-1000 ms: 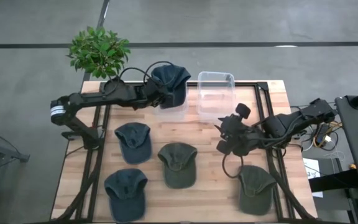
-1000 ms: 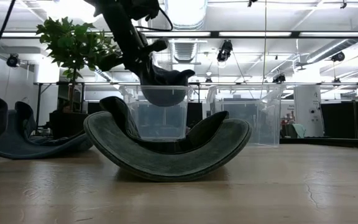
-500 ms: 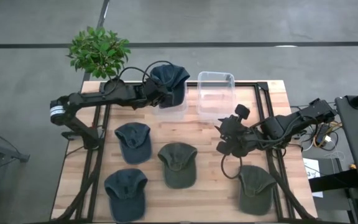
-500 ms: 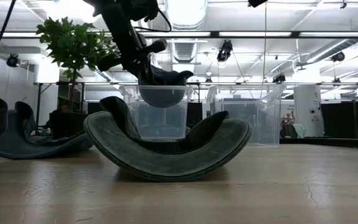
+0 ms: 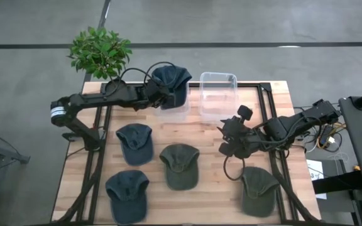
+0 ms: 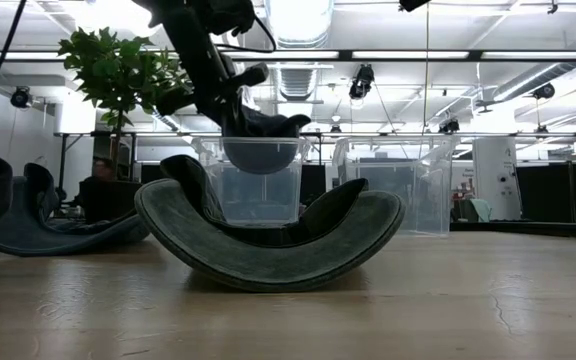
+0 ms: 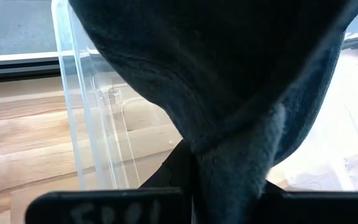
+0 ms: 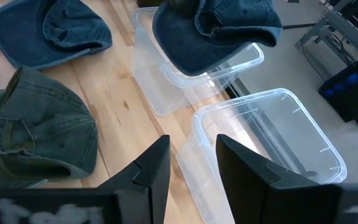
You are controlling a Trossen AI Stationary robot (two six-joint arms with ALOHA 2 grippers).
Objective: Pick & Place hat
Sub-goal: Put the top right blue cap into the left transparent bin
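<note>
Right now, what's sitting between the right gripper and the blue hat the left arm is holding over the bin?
In the right wrist view, only the empty clear bin and bare table lie between the right gripper and the held blue hat.

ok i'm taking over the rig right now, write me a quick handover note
Left gripper: shut on a blue hat, held over the left clear bin; not released.
Right gripper: open and empty, near the table's middle right, beside the empty right bin.
On the table: two blue hats and two green hats.
Done: no hat lies in a bin yet.
Left: drop this hat, then place the other four.
</note>
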